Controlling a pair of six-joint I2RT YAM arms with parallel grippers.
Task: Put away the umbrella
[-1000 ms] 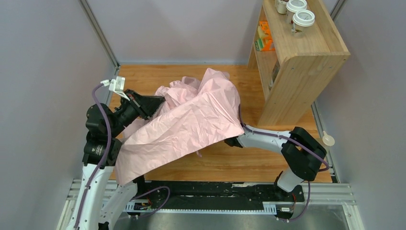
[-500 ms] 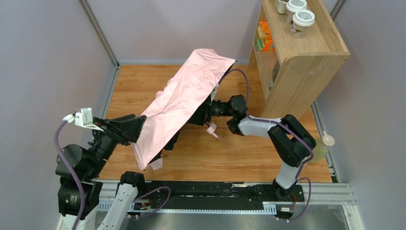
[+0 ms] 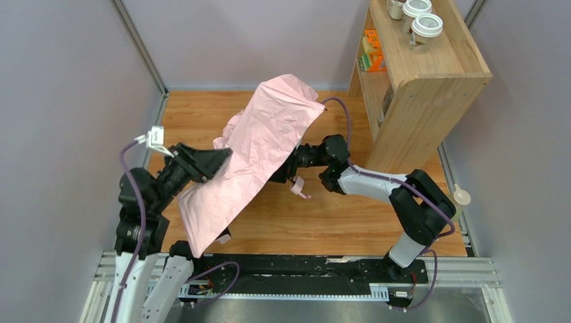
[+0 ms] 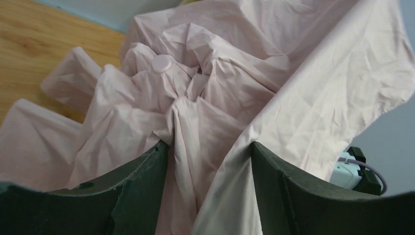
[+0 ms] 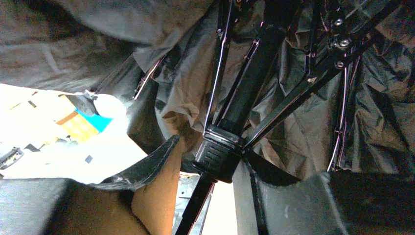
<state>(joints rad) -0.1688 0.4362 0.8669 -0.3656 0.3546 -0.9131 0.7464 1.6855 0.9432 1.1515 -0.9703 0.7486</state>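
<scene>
Umbrella (image 3: 262,148) half-collapsed, held aloft just left of shelf (image 3: 431,81). Right gripper (image 5: 213,156) clamped on black shaft (image 5: 244,88). Left gripper (image 4: 209,147) spread, pink canopy (image 4: 205,98) (crumpled) between fingers (image 4: 137,186), unpinched. Step, likely: folding canopy. Next: gather fabric toward shaft, then close.

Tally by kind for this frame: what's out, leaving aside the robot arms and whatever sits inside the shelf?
Umbrella: 1
Wooden shelf: 1
Lidded cups wholly in view on the shelf top: 2
Bottle at the table's right edge: 1
Total: 5
</scene>
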